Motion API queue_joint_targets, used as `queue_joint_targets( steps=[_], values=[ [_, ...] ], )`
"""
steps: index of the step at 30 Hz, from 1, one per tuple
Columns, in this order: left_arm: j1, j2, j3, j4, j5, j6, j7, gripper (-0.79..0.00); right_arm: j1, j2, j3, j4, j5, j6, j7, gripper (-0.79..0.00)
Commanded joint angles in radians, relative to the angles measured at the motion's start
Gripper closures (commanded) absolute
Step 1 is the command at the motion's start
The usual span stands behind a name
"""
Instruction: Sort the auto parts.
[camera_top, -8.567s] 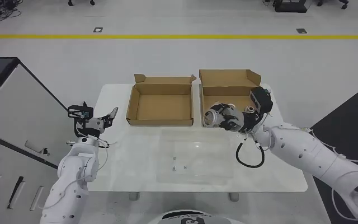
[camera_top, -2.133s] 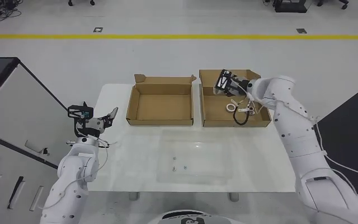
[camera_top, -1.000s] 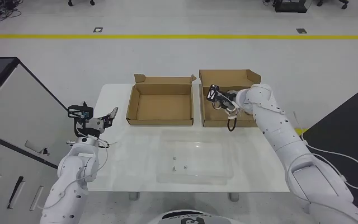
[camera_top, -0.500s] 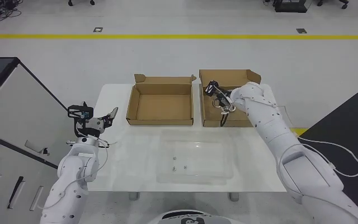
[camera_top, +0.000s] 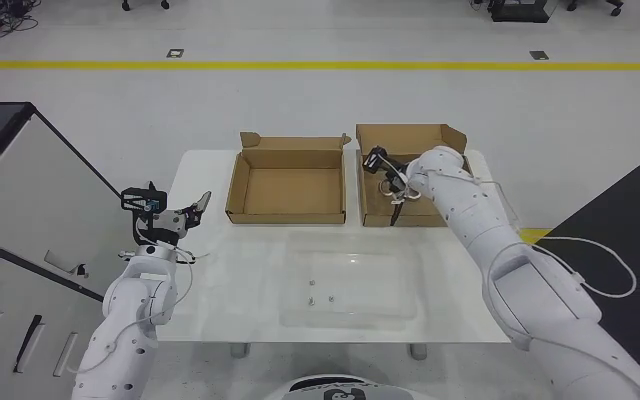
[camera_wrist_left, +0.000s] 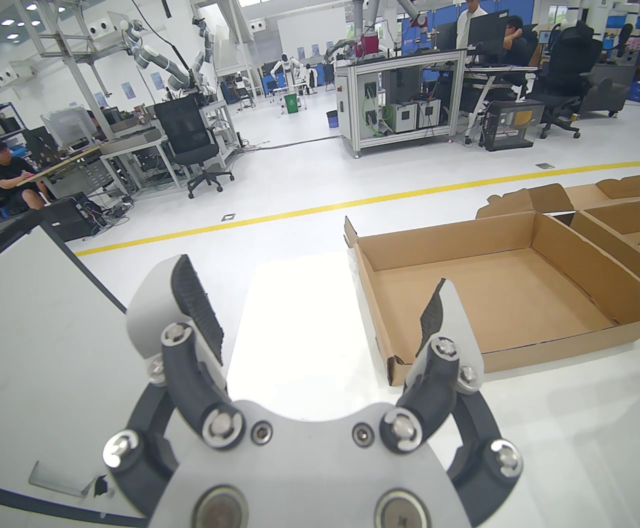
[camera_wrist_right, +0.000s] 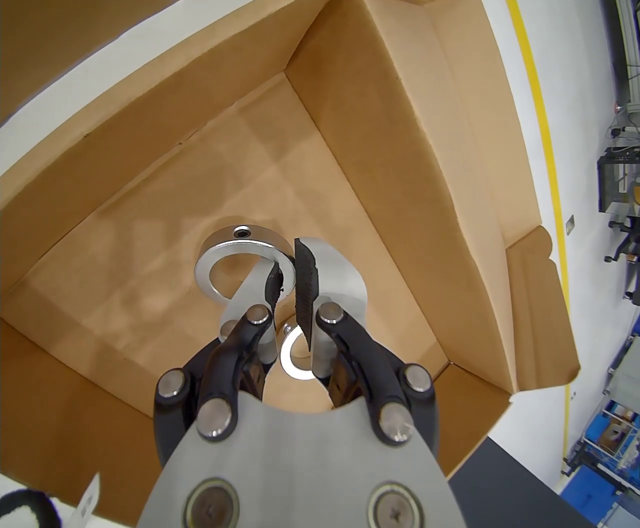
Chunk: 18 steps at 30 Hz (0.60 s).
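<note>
— Where is your right gripper (camera_wrist_right: 286, 270)?
— I have it down inside the right box (camera_top: 412, 141), on the side next to the left box (camera_top: 287, 190). Its fingers pinch the rim of a metal ring (camera_wrist_right: 220, 242). I cannot tell whether the ring touches the cardboard floor.
— Anything else in there?
— I see a smaller ring (camera_wrist_right: 287, 362) on the floor, partly behind the fingers.
— And the left gripper (camera_wrist_left: 312, 280)?
— Spread wide, holding nothing, at the left edge of the table (camera_top: 230, 290), apart from the left box.
</note>
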Motion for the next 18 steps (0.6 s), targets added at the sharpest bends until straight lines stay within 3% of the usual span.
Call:
queue_joint_targets(
  steps=[1, 5, 13, 18],
  values=[
    [0.000, 0.000, 0.000, 0.000, 0.000, 0.000, 0.000, -0.785, 0.005, -0.006, -0.005, 0.016, 0.003, -0.001, -0.005, 0.000],
    [0.000, 0.000, 0.000, 0.000, 0.000, 0.000, 0.000, -0.785, 0.017, -0.018, -0.017, 0.046, 0.004, -0.001, -0.018, -0.003],
    [0.000, 0.000, 0.000, 0.000, 0.000, 0.000, 0.000, -0.785, 0.034, -0.036, -0.031, 0.093, 0.008, -0.004, -0.046, -0.222],
    [0.000, 0.000, 0.000, 0.000, 0.000, 0.000, 0.000, -0.785, 0.040, -0.041, -0.033, 0.111, 0.010, -0.008, -0.070, -0.274]
  ],
)
